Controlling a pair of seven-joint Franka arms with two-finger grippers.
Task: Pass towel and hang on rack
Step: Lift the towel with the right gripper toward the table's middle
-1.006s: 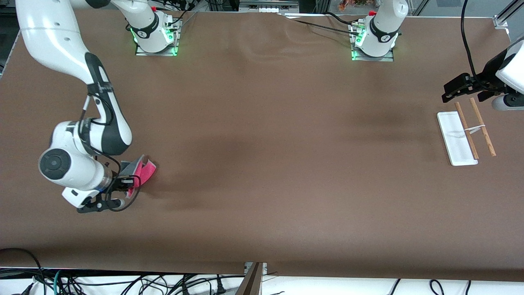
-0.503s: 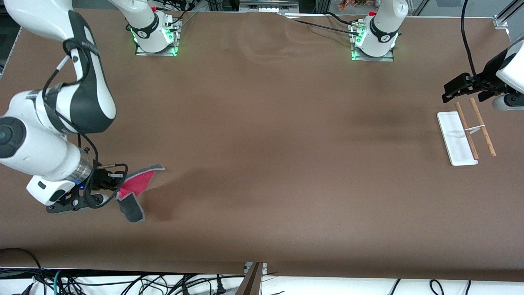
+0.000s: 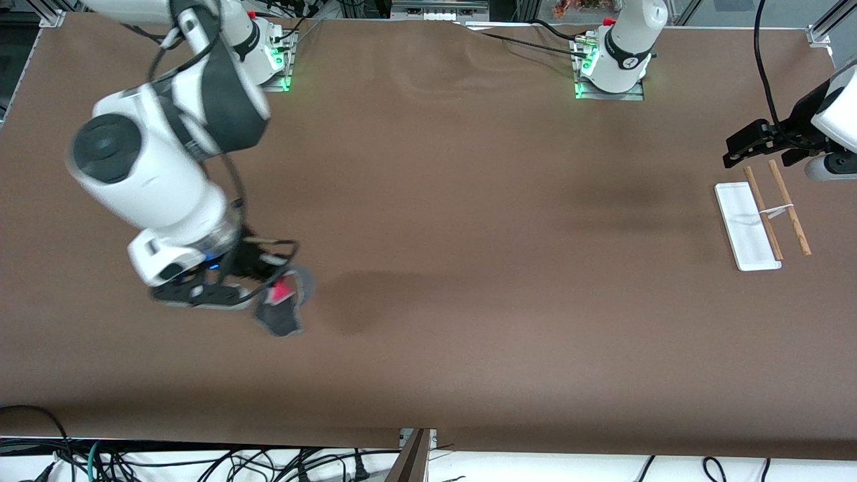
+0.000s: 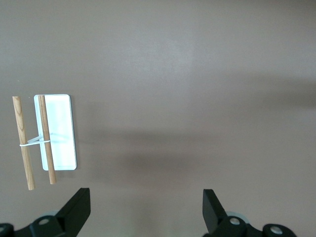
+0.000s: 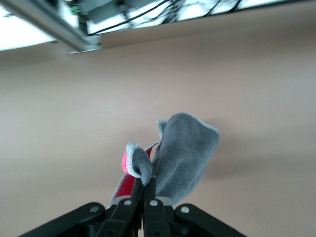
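Observation:
My right gripper [image 3: 271, 289] is shut on the towel [image 3: 284, 308] and holds it up over the brown table toward the right arm's end. The towel hangs crumpled, dark grey with a bit of bright pink showing. In the right wrist view the towel [image 5: 180, 158] bunches over the closed fingertips [image 5: 143, 185]. The rack [image 3: 763, 217] lies at the left arm's end, white base with two wooden rods; it also shows in the left wrist view [image 4: 47, 138]. My left gripper [image 3: 750, 144] hovers open and empty just past the rack's end nearest the bases, and waits.
The brown table [image 3: 469, 234] stretches bare between the towel and the rack. The arm bases [image 3: 609, 67] stand along the table's edge farthest from the front camera. Cables [image 3: 201, 465] hang below the near edge.
My right gripper has lifted the towel off the table and carried it toward the table's middle. The towel now hangs free. The left arm has not moved.

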